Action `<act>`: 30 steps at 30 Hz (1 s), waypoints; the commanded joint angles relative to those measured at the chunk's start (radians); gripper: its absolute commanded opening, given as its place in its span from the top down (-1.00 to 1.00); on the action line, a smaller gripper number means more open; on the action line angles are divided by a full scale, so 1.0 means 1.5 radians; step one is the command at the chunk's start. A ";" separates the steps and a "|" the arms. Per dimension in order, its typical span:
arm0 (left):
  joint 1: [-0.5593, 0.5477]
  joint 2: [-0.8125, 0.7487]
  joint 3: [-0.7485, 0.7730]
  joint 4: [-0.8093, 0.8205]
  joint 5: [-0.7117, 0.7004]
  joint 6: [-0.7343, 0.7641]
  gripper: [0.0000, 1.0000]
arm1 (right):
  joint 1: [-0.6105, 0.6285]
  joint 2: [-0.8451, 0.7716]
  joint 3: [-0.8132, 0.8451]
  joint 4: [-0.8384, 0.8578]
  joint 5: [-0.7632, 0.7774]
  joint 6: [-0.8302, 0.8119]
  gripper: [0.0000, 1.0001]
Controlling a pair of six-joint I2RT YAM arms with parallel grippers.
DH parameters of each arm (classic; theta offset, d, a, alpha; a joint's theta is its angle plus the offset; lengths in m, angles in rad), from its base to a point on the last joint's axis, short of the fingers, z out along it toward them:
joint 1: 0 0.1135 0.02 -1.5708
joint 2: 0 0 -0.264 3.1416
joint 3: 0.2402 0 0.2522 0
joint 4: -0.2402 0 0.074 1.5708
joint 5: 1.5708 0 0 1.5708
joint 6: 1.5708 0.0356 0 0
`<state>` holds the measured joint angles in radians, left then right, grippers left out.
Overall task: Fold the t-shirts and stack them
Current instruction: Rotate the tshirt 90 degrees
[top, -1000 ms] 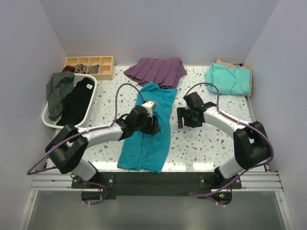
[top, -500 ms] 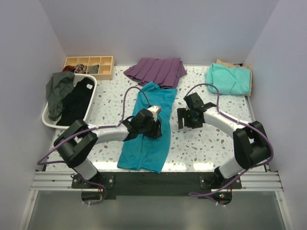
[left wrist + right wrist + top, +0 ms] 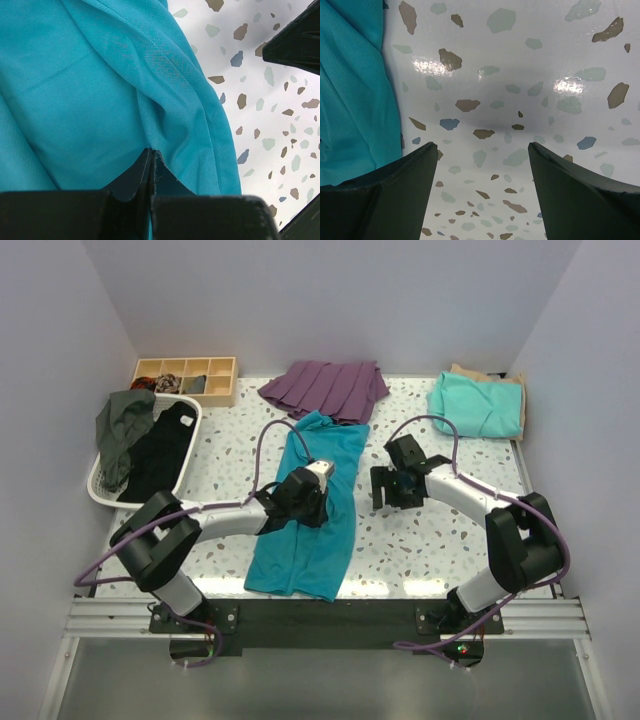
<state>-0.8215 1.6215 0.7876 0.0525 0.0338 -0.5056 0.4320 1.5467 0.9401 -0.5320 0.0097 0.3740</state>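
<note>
Fingers of left gripper [image 3: 151, 154] pressed tight together, with a crease of the teal t-shirt [image 3: 305, 540] running into their tips. It looks like a thin pinch close to the shirt's right edge, about mid-length. Fingers of right gripper [image 3: 482, 147] spread wide, holding nothing, over bare tabletop [image 3: 420, 540] just right of that same edge.

Risks, as judged:
- The bite may catch only the top layer, so a lift could peel the layers apart.
- The bite is shallow and the cloth could slip out.
- With only one side held, a pull would skew the strip.

The shirt lies as a long strip in the middle of the tabletop. Its long axis runs near to far, with the far end leaning slightly right. Cannot tell which end is the collar.

The far end reaches the purple pleated garment [image 3: 325, 388]. Mint t-shirt [image 3: 478, 405] sits in the far right corner on a tan t-shirt [image 3: 470, 372].
</note>
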 commanded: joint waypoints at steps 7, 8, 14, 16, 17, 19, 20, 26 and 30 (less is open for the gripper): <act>-0.005 -0.104 -0.039 -0.055 -0.049 -0.034 1.00 | -0.002 -0.013 -0.009 0.024 -0.004 0.004 -0.55; -0.005 -0.110 -0.047 -0.064 -0.048 -0.042 1.00 | -0.002 -0.013 -0.009 0.024 -0.005 0.004 -0.55; -0.005 -0.100 -0.082 -0.088 -0.049 -0.083 1.00 | -0.002 -0.014 -0.008 0.026 -0.005 0.004 -0.54; -0.004 -0.090 -0.090 -0.100 -0.055 -0.090 1.00 | -0.002 -0.016 -0.006 0.026 -0.019 0.004 -0.54; -0.005 -0.085 -0.095 -0.104 -0.061 -0.096 1.00 | -0.001 -0.017 -0.004 0.025 -0.020 0.003 -0.54; -0.005 -0.081 -0.101 -0.110 -0.075 -0.098 0.72 | -0.001 -0.026 -0.004 0.028 -0.030 0.001 -0.54; -0.004 -0.082 -0.100 -0.113 -0.082 -0.097 0.62 | -0.002 -0.030 -0.004 0.034 -0.035 0.002 -0.54; -0.004 -0.158 -0.048 -0.178 -0.165 -0.082 0.22 | -0.001 -0.052 0.017 0.079 -0.118 0.011 -0.54; -0.005 -0.233 -0.005 -0.242 -0.259 -0.082 0.16 | 0.009 -0.036 0.050 0.110 -0.204 0.023 -0.51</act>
<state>-0.8272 1.3979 0.6811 -0.2157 -0.1753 -0.6361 0.4320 1.5013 0.9394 -0.4618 -0.1421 0.3847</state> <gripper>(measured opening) 0.408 0.763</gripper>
